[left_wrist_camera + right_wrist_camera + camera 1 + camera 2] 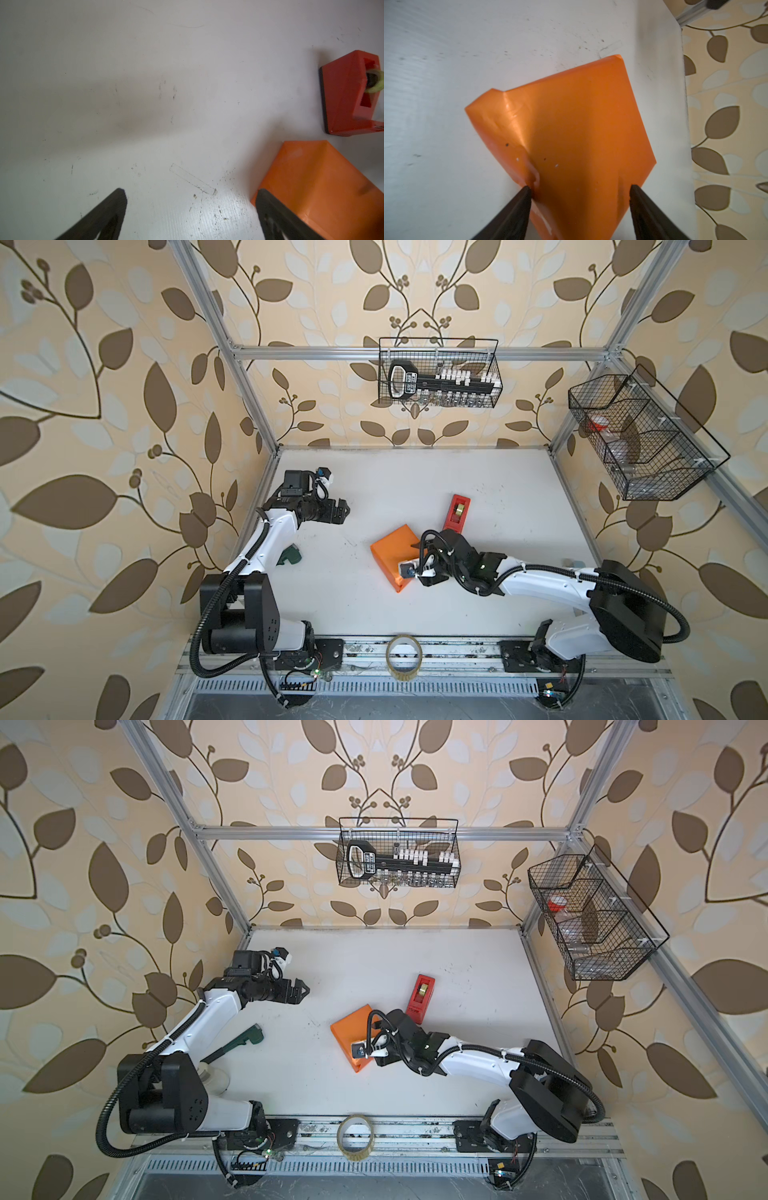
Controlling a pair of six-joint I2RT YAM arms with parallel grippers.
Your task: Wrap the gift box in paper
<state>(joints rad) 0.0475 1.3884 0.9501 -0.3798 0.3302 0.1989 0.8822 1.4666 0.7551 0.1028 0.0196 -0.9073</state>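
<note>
Over on the white tabletop (436,477), in both top views, a flat parcel of bright orange paper (392,556) sits mid-table, just beside a narrow red tape dispenser (457,512). The gift box itself is hidden under the wrapping. The right gripper (419,564) is over the parcel's right edge. The left gripper (305,990) hangs well apart from it, holding nothing.

Left wrist view: jaws spread wide over bare table, paper (322,187) near one finger.

Right wrist view: fingertips (525,193) parted on the paper (581,124), one at a puckered edge. Can't tell if they're actually pinching it.
</note>
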